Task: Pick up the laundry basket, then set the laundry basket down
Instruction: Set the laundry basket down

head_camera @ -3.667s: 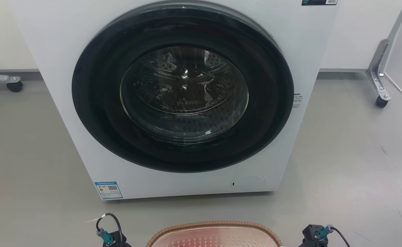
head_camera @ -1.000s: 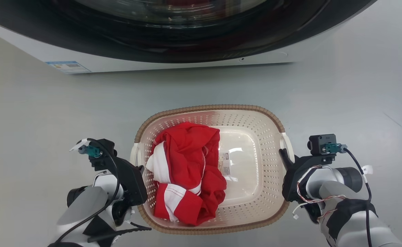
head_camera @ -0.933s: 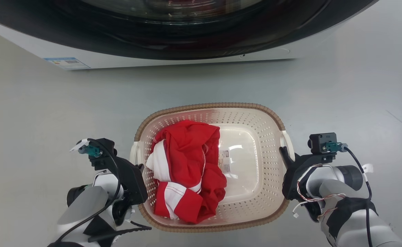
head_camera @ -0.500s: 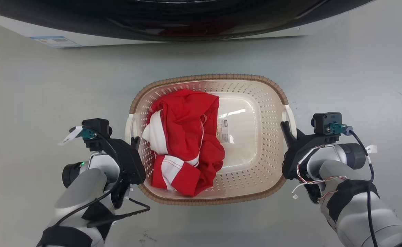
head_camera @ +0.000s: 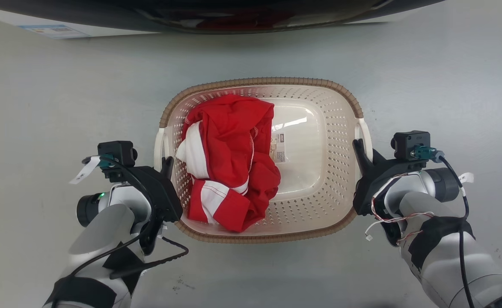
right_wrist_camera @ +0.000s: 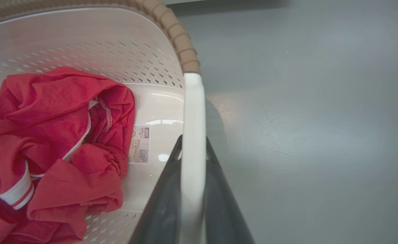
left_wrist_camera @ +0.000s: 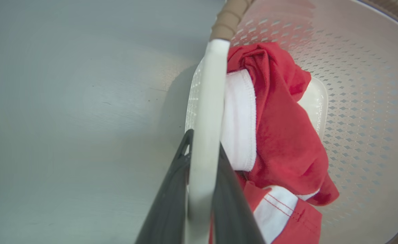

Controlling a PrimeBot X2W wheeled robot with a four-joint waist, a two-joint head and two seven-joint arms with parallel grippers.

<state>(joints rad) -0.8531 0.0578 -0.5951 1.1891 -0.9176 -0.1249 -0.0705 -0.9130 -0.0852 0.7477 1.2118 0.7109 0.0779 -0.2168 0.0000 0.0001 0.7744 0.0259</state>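
Observation:
The laundry basket (head_camera: 319, 205), cream with perforated walls and a brown woven-look rim, sits centred over the grey floor. A crumpled red and white garment (head_camera: 229, 162) fills its left half, and a small label (head_camera: 278, 149) shows on its bottom. My left gripper (head_camera: 165, 164) is shut on the basket's white left handle (left_wrist_camera: 212, 84), one dark finger on each side of it. My right gripper (head_camera: 357, 147) is shut on the white right handle (right_wrist_camera: 192, 101) the same way. I cannot tell whether the basket touches the floor.
The lower front of a white washing machine with its dark door ring (head_camera: 251, 17) runs along the top edge, a blue label (head_camera: 54, 31) at its left. Bare grey floor (head_camera: 447, 77) lies on both sides of the basket and in front of it.
The whole picture has shifted: the washing machine has slid up toward the top edge, so the camera has moved. Both grippers stay shut on the handles, and the basket now looks slightly larger.

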